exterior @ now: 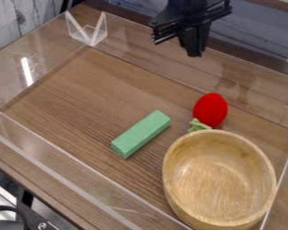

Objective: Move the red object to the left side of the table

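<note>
Claw (197, 36) seemingly closed | red strawberry toy (211, 109) on table (93, 103), near wooden bowl (219, 178)

One bowl (219, 190), one green block (141, 135)

Rounded red object (209, 110), green leafy end down-left, lies on the brown wood-grain table (80, 108)

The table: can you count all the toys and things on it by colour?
Red: 1, the strawberry-like toy with the green leafy end
Green: 1, the rectangular block
Light wood: 1, the round bowl
Clear: 1, the small pointy thing at the far edge
Total: 4
</note>
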Robot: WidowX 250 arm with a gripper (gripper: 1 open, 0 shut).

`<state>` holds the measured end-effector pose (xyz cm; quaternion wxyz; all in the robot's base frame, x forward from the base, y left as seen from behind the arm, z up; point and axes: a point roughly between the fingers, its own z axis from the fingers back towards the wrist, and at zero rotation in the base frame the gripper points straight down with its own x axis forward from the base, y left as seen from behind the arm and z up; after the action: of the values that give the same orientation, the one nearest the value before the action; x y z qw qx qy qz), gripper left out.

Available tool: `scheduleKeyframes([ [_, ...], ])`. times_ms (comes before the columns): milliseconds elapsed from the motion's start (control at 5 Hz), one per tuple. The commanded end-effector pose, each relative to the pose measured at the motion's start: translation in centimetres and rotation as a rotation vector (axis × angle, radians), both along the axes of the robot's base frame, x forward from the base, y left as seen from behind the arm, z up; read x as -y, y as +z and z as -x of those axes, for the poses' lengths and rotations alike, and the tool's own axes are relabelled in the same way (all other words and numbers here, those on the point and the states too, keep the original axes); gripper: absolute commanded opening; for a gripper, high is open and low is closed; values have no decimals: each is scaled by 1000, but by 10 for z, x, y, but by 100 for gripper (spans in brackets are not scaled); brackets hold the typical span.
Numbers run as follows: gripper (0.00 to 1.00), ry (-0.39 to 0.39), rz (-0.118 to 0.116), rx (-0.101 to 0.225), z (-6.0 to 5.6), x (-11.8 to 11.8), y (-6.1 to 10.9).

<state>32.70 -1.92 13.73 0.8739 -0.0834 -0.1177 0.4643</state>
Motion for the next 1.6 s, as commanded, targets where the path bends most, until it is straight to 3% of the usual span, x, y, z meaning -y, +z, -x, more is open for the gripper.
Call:
scheduleKeyframes([
  [0,100,-14,-16,22,-2,11,1],
  [200,100,-35,-34,0,-3,24,-17],
  [400,100,35,-53,-19,-6,27,-37],
  [800,100,74,-85,-48,11,58,-57],
  [1000,0,63,-83,-48,12,46,-56],
  [1200,0,39,-41,-25,13,32,-28],
  [1400,0,107,-11,10,15,7,3],
])
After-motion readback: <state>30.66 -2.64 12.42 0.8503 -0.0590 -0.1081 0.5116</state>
